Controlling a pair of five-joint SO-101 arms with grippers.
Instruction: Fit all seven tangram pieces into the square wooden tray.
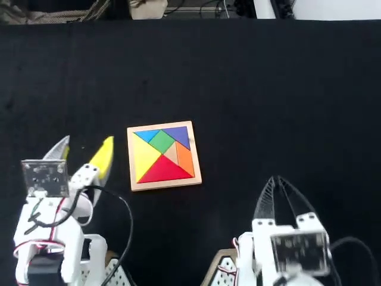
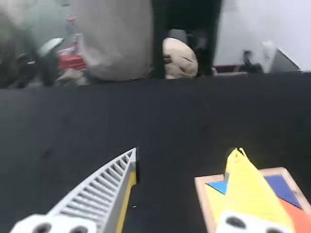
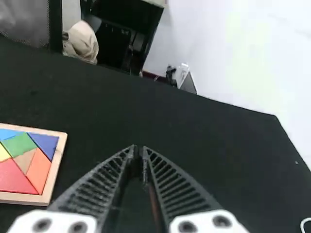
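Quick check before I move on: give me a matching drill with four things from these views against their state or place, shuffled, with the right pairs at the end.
Things:
1. left end effector
2. right end effector
3. wooden tray
4. red triangle

States or places:
A. shut, apart from the tray
B. lying along the tray's edge nearest the robot
C. open, just beside the tray
D. full, no empty slot visible

Pairs: 1-C; 2-A; 3-D; 4-B

Pale wooden tray (image 1: pixel 164 184) holds smooth painted pieces (image 1: pixel 162 156) on matt black cloth (image 1: pixel 268 95).
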